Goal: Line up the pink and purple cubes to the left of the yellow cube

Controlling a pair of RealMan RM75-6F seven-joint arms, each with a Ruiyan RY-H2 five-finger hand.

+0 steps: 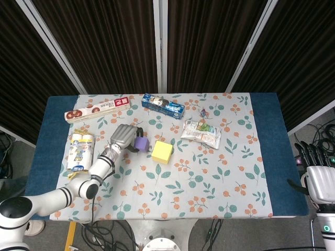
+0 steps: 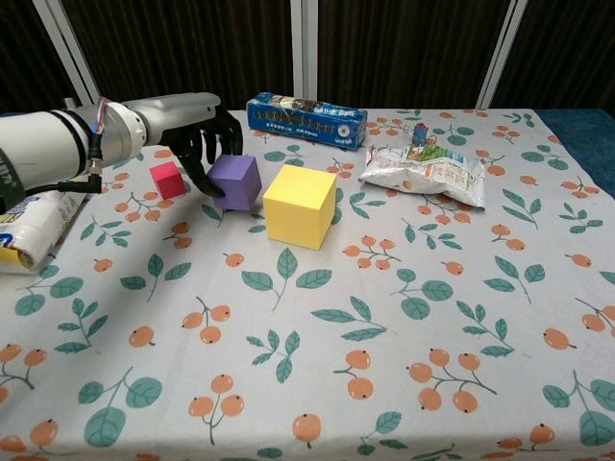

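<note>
My left hand (image 1: 124, 136) (image 2: 197, 130) grips the purple cube (image 1: 141, 142) (image 2: 236, 181) right beside the left face of the yellow cube (image 1: 162, 151) (image 2: 300, 205). Whether the purple cube rests on the cloth or hangs just above it, I cannot tell. The small pink cube (image 2: 167, 180) sits on the cloth to the left of the purple one; in the head view my left hand hides it. My right hand (image 1: 320, 178) hangs off the table's right edge, fingers apart, holding nothing.
A blue packet (image 1: 163, 105) (image 2: 307, 119) and a long red-and-white box (image 1: 98, 110) lie along the back. A white snack bag (image 1: 201, 133) (image 2: 424, 173) lies right of the yellow cube. A white bottle pack (image 1: 79, 152) (image 2: 29, 230) lies at the left.
</note>
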